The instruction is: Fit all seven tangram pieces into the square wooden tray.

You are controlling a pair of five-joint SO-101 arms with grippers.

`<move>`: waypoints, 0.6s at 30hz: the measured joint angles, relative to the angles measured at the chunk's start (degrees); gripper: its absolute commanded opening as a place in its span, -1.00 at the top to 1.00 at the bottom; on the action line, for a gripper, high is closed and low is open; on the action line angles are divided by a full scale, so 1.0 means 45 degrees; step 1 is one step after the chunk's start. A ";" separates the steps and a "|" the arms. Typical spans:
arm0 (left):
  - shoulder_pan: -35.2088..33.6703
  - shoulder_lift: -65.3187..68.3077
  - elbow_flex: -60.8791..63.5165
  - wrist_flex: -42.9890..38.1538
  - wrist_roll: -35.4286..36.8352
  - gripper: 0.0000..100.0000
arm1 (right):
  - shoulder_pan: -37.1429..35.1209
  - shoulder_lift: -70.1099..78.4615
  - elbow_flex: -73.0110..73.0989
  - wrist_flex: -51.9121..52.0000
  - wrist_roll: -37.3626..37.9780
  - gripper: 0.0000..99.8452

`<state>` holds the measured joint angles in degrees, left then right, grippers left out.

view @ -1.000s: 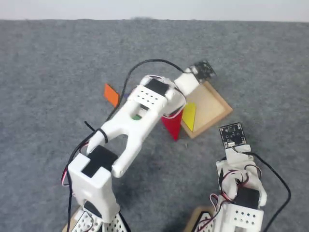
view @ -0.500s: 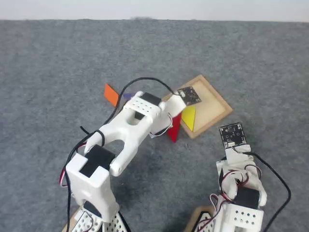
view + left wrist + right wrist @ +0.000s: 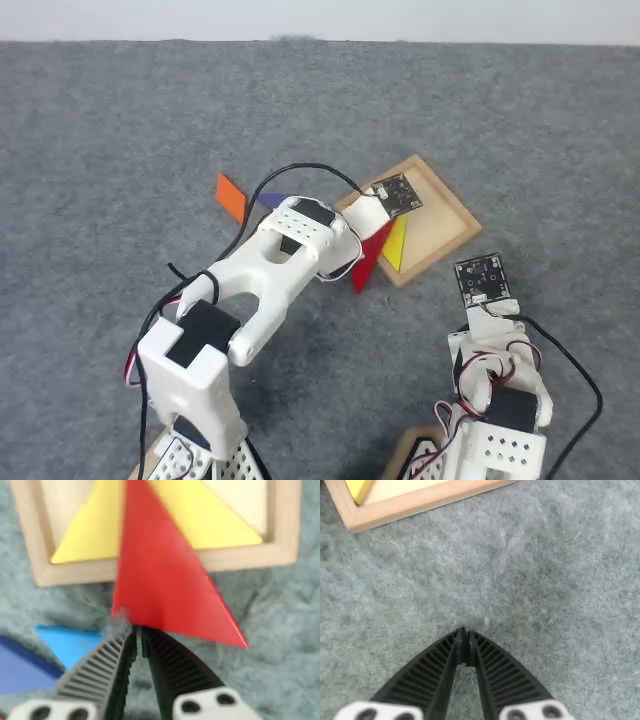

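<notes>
Table: the grey felt table [image 3: 120, 130] carries everything, and its nap probably keeps loose pieces from sliding.
Left arm: stretched out to the tray's near-left rim, and its left gripper [image 3: 137, 632] is pinched tight on the edge of a piece. Gripping by the edge leaves the rest of the piece free to go down flat.
Right arm: parked on the near right. The right gripper [image 3: 465, 645] is closed on nothing over bare felt, near the tray but out of the way.
Tray: the square wooden tray [image 3: 435, 220] sits corner-on right of centre, mostly bare inside.
Red piece: here's the action! The big red triangle piece [image 3: 160, 580] is in the left jaws, reaching over the rim and overlapping the yellow one. It looks headed in beside it.
Yellow piece: the yellow triangle piece [image 3: 200, 520] lies flat inside, tucked against the near-left rim.
Blue pieces: a light blue piece [image 3: 70, 642] and a dark blue piece [image 3: 20, 667] wait on the felt outside the tray.
Far-left pieces: an orange piece [image 3: 231, 197] and a purple piece [image 3: 270, 200] lie left of the tray, awaiting their turn.
Writing: none legible on tray or pieces.
</notes>
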<state>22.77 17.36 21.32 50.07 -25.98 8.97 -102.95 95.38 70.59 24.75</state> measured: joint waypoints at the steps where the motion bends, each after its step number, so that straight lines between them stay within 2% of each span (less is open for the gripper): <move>1: 0.0000 0.0000 0.0000 -0.0117 0.0020 0.97 | 0.0000 0.0000 0.0000 0.0000 0.0000 0.98; 11: 0.1504 0.0000 0.0000 -0.0293 0.0078 0.97 | 0.0000 0.0000 0.0000 0.0000 0.0000 0.98; 18: 0.1504 -0.0020 -0.0879 0.0000 0.0977 0.97 | 0.0000 0.0000 0.0000 0.0000 0.0000 0.98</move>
<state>29.54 17.27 17.36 50.07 -21.58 8.97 -102.95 95.38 70.59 24.75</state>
